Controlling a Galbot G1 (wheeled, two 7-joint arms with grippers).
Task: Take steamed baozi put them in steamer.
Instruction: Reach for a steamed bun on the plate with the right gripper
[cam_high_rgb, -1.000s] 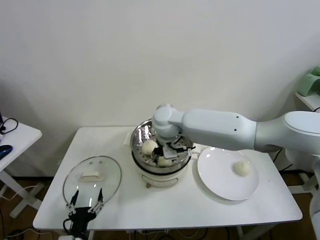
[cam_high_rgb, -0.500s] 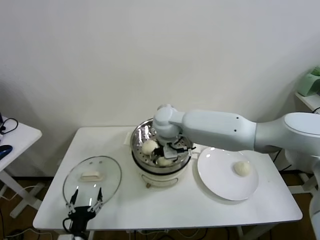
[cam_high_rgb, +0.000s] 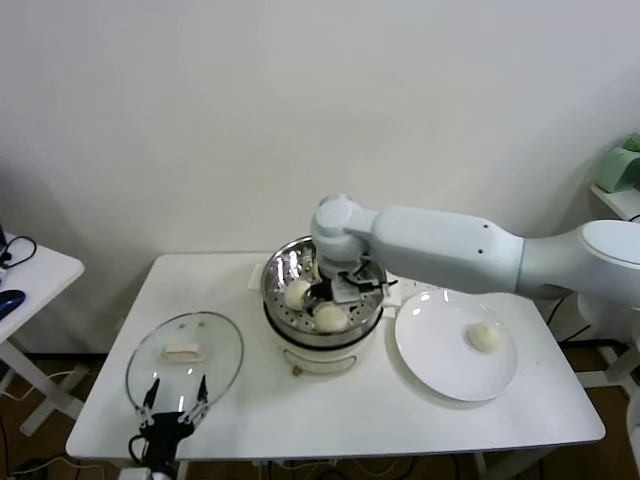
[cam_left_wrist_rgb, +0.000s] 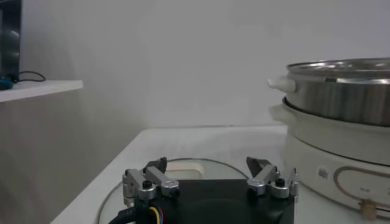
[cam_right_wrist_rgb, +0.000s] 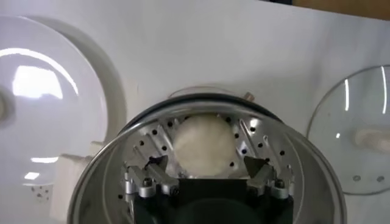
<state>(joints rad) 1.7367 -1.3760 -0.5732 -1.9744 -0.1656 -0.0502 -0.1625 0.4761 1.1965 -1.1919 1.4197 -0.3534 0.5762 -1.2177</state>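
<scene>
The white right gripper (cam_high_rgb: 338, 291) hung just above the round stainless-steel steamer (cam_high_rgb: 283, 262), its jaws spread wide and holding nothing. In the right wrist view a cream-white domed bun (cam_right_wrist_rgb: 203, 144) lay free on the steamer's perforated floor between the open fingers (cam_right_wrist_rgb: 148, 181). From overhead, two buns showed in the steamer, one (cam_high_rgb: 298, 293) towards its left wall and one (cam_high_rgb: 331, 317) at its near side, with the arm hiding the rest of the floor. One more bun (cam_high_rgb: 486, 336) sat on the flat white plate (cam_high_rgb: 430, 370) just right of the steamer. It looked light, soft and easily dented, best pinched gently across its widest part. The black left gripper (cam_high_rgb: 171, 408) waited, jaws open and empty, at the table's front edge, well left of the steamer, over the near rim of the glass lid (cam_high_rgb: 215, 340).
</scene>
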